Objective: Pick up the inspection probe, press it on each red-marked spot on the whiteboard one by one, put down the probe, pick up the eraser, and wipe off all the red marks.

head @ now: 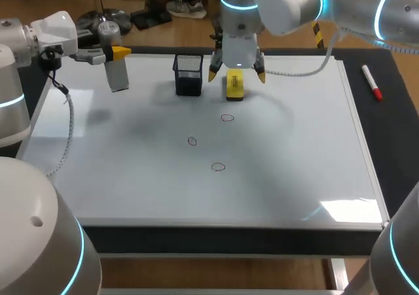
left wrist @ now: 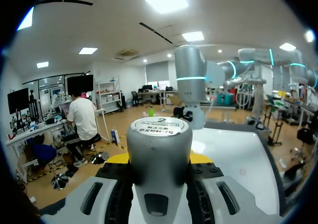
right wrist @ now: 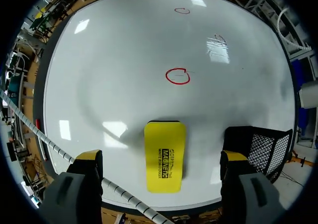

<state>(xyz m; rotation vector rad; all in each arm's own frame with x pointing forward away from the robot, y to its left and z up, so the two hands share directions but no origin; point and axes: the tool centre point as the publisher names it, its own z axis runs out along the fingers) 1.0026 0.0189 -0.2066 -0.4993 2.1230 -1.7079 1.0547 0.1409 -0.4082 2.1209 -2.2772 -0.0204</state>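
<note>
Looking down from the head camera, I see the whiteboard (head: 294,164) covering most of the table (head: 399,144). My left arm comes in over the board's far left corner. My right arm reaches past the middle to the far edge. A black mesh basket (head: 188,74) stands upright on the board near that far edge, just left of my right gripper (head: 237,74). The left gripper (head: 116,53) is clamped on the grey probe (head: 118,76), a finger on each side of it. The probe hangs upright over the far left corner of the board, and its lower end is well clear of the surface. In the left wrist view the probe's round cap (left wrist: 159,127) fills the space between the fingers. The right gripper hangs with its fingers spread wide above the yellow eraser (head: 234,86). The eraser lies flat on the board between the two yellow tips, touched by neither, and in the right wrist view it sits just beside the basket. A red marker (head: 372,82) lies on the dark table to the right of the board. Three small red circles sit well apart in the board's middle: the farthest (head: 227,118) ahead of the eraser, another (head: 192,140) to its left and nearer, and the nearest (head: 218,167).
</note>
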